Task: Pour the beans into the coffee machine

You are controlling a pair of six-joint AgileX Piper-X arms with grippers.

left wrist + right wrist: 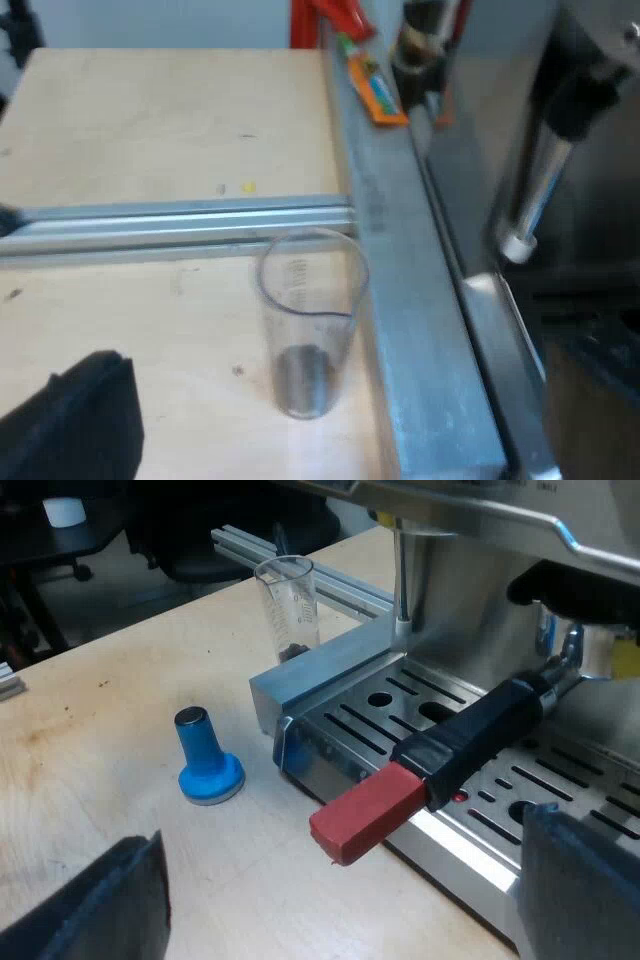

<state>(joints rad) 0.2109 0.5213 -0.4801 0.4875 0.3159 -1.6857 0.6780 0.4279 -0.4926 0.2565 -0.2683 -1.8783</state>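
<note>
**Measuring glass**: It stands upright on the table, just beside the metal frame at the base of the espresso machine. A shallow dark layer of beans lies at its bottom, and the walls above are clear. A metal rail runs away from the machine, just past the glass. Nothing touches the glass.

**Left tool**: It is near the glass, on the side away from the machine, and apart from it. I cannot tell how far it is parted.

**Right tool**: It is spread wide with nothing in its grasp. It hangs before the machine's front, low over the table.

**Holder**: It is locked into the machine's front. Its dark handle reaches out over the drip tray. The red end juts past the tray's front edge, clear of the right tool.

**Tamper**: It is blue and stands upright on its base on the table. It is near the corner of the machine's frame and apart from it.

**Steam wand**: It hangs at the machine's side, its tip above the frame.
</note>
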